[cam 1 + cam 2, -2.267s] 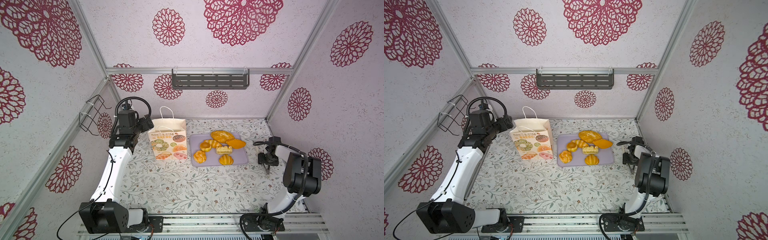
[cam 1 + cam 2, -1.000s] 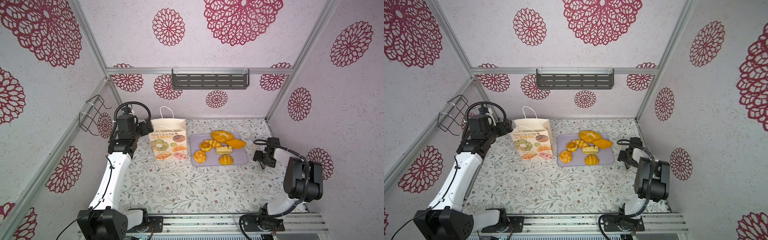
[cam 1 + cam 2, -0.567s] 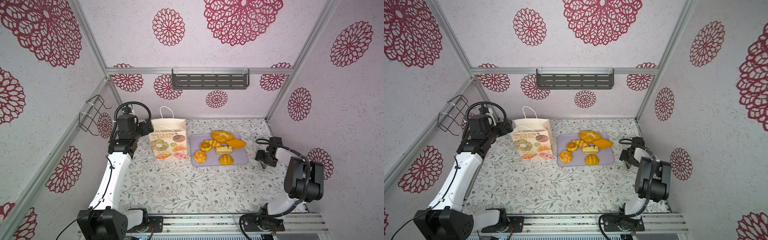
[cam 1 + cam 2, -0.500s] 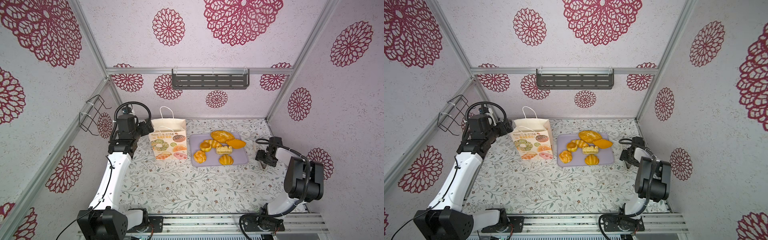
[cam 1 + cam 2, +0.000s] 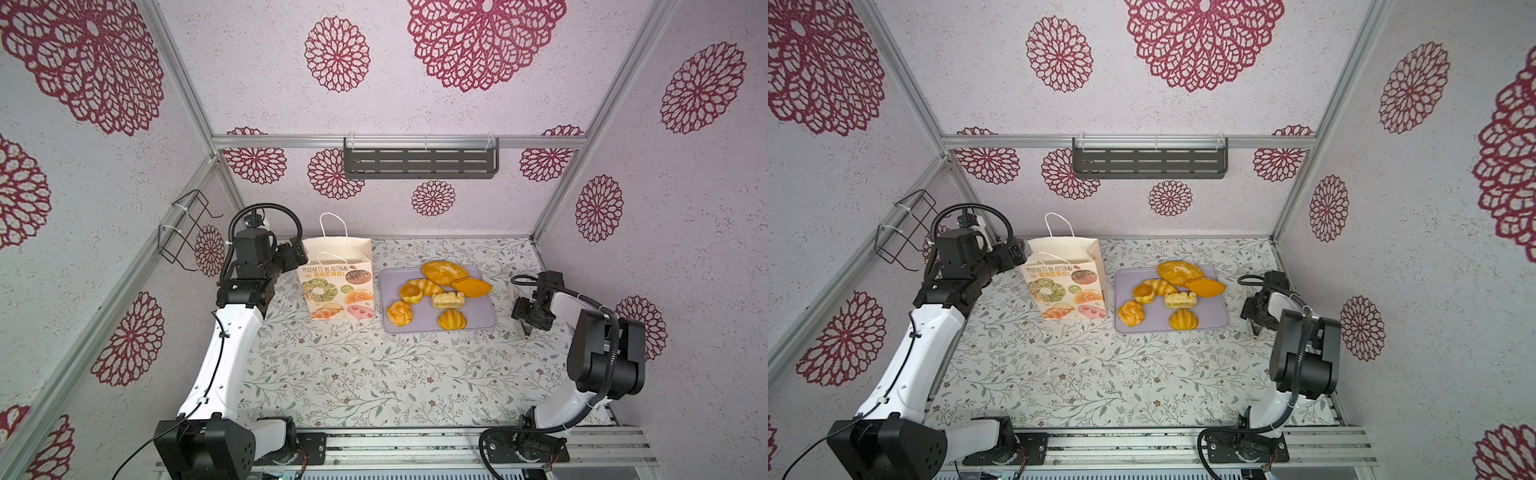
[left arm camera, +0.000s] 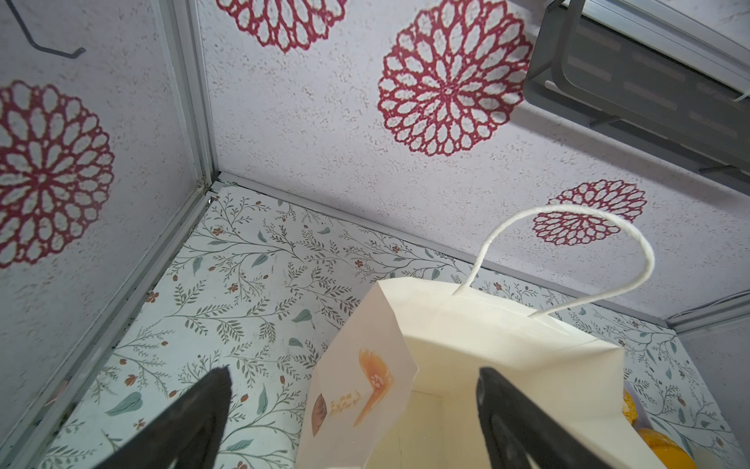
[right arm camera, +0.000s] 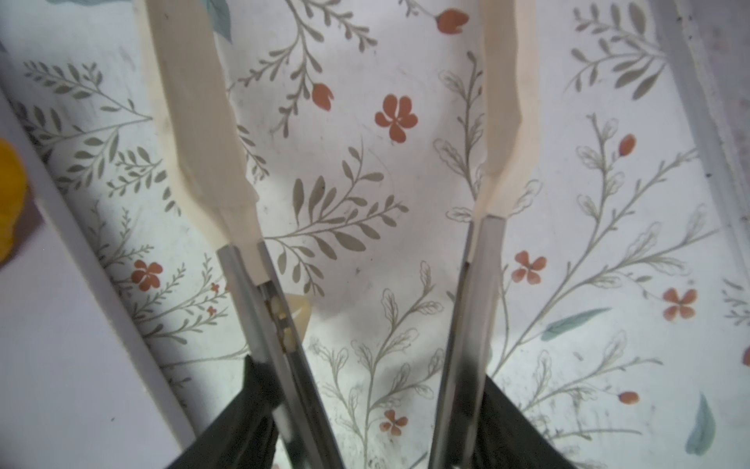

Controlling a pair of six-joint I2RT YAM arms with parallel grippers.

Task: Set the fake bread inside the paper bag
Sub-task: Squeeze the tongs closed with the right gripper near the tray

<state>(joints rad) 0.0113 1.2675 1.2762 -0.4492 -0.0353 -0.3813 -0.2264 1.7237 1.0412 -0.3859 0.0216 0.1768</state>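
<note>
Rising from the front rail [image 5: 415,445], the left arm [image 5: 232,345] and the right arm [image 5: 602,353] are bending over the floral table [image 5: 353,374]. Farther in on the right, the right fingers [image 7: 190,122] are pointing down at the table and standing spread, pinching nothing; the wrist view is showing only leaf print between them. They are hanging just beside the right rim of the lilac tray [image 5: 478,322], apart from it.

All seven pieces of fake bread [image 5: 444,272] are lying on that tray, which is sitting between these fingers and the paper bag [image 5: 338,286]. The shell-shaped bun [image 5: 452,320] and a round bun [image 5: 400,313] are occupying the near row, with the pale slice [image 5: 447,300] behind them.

The bag is standing upright just left of the tray, mouth open upward, printed front facing the rail. At its left side the left fingers [image 6: 190,418] are spread wide, one hanging outside the bag wall and the other over the open mouth; whether either is touching paper I cannot tell. Beyond, a grey shelf [image 5: 419,163] is hanging on the back wall.
</note>
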